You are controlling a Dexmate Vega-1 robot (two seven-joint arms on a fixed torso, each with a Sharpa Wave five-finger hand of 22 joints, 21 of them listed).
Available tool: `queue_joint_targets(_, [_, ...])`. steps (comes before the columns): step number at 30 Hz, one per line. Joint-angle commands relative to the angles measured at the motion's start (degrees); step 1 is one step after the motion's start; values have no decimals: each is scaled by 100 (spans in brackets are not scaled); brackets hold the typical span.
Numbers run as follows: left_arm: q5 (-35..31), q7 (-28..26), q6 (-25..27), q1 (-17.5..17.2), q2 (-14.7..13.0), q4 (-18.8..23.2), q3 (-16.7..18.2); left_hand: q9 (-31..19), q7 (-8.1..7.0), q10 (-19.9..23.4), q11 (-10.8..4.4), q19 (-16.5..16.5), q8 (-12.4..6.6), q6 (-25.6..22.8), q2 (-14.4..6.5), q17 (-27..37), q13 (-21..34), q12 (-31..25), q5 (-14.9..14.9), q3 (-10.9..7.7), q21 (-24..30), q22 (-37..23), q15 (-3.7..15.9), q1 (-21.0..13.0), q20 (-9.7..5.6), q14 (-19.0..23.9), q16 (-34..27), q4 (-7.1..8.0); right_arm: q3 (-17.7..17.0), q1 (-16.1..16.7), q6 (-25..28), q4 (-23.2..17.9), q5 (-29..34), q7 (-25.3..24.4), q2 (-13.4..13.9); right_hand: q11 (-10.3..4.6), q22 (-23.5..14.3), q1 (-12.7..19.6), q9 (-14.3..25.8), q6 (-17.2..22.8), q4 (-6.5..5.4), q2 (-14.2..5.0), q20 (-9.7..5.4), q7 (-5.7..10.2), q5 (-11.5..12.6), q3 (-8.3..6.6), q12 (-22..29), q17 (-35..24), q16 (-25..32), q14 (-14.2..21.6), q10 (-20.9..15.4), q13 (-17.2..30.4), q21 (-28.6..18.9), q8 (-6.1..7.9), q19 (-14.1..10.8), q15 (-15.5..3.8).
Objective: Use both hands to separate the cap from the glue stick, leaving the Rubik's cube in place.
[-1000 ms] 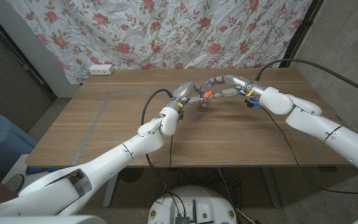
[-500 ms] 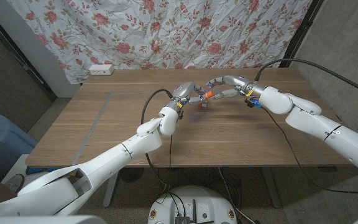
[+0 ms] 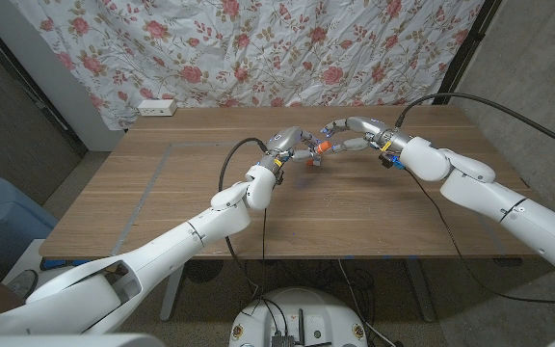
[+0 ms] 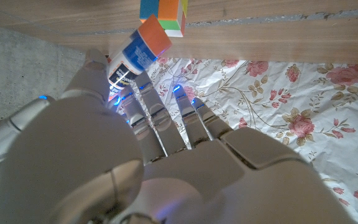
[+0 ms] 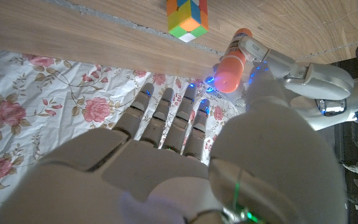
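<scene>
The glue stick (image 3: 316,148) has a white and blue body and an orange cap (image 4: 155,37), which sits on the stick. My left hand (image 3: 290,145) grips the body (image 4: 124,65) between its thumb and fingers, just above the table's far middle. My right hand (image 3: 353,130) reaches in from the other side. Its thumb and fingertips (image 5: 199,106) stand around the cap (image 5: 230,70), but I cannot tell whether they press on it. The Rubik's cube (image 5: 187,15) stands on the table (image 3: 191,193) just in front of the stick, with neither hand touching it (image 4: 164,9).
A white power strip (image 3: 157,107) lies at the table's back left corner. Tape lines (image 3: 152,183) mark the left half of the top. A floral cloth (image 3: 258,48) hangs behind. Black cables (image 3: 231,159) trail along both arms.
</scene>
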State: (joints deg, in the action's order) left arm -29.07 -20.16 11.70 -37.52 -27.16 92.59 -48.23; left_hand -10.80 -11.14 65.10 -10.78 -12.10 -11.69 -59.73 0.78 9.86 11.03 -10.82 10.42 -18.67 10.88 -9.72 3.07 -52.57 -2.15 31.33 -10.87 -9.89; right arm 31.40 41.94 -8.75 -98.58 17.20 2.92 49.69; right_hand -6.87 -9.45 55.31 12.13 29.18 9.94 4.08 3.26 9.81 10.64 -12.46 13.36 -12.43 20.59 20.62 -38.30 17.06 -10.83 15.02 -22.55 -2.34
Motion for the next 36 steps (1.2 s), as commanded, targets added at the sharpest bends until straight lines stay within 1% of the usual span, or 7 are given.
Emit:
queue_joint_targets(1, [0,-5,48,-27,27,-7,12,-17,278,243,-206,10,-45,-656,-383,12,32,-38,55,-59,4,-10,814,-55,2,39,6,68,36,88,76,-44,289,-378,-94,-23,-14,196,22,142,8,-59,-30,-13,17,-105,47,1,73,125,-147,-8,-56,70,-115,-246])
queue_joint_targets(8, [9,-13,65,-18,53,-35,8,-17,274,245,-206,11,-46,-660,-384,10,32,-39,55,-71,4,-10,814,-41,-1,40,11,67,61,127,235,-136,393,-417,-119,-85,-13,274,26,272,-23,-53,-67,-44,49,-131,91,-4,141,303,-375,-45,-61,134,-212,-331])
queue_joint_targets(15, [2,-25,44,11,69,-74,-10,-16,274,242,-206,11,-47,-662,-384,8,31,-37,56,-84,4,-10,816,-28,-2,39,17,65,86,149,308,-161,428,-453,-149,-67,-14,257,28,349,-52,0,-83,-28,38,-109,120,-16,176,386,-534,-72,-58,173,-263,-397])
queue_joint_targets(25, [10,-23,2,43,78,-108,-26,-16,286,239,-206,14,-44,-654,-390,8,31,-36,57,-100,3,-10,820,-17,3,42,19,62,92,179,332,-148,477,-581,-180,-217,-15,311,29,773,-76,-24,-182,45,29,-129,174,-49,282,593,-874,-128,-50,358,-355,-557])
queue_joint_targets(31, [3,-39,-31,54,80,-122,-32,-15,283,240,-205,13,-44,-653,-393,8,31,-36,57,-109,4,-10,817,-6,6,44,20,63,102,184,344,-112,471,-661,-234,-264,-15,380,29,950,-69,-48,-207,96,32,-151,187,-63,338,693,-1004,-153,-40,438,-377,-625])
queue_joint_targets(32, [8,-40,-38,54,81,-124,-31,-15,283,241,-205,14,-44,-653,-392,8,31,-36,56,-110,3,-10,818,-5,7,43,21,62,106,183,359,-115,483,-670,-239,-301,-14,394,29,1053,-72,-58,-216,118,31,-156,197,-68,361,735,-1070,-162,-40,483,-396,-653])
queue_joint_targets(36, [13,-49,-54,48,80,-122,-29,-15,281,244,-205,13,-47,-661,-393,7,31,-37,56,-119,4,-10,816,6,8,41,24,62,109,182,376,-115,485,-692,-248,-294,-14,431,27,1137,-68,-71,-232,122,33,-167,218,-74,396,797,-1181,-176,-40,520,-423,-708])
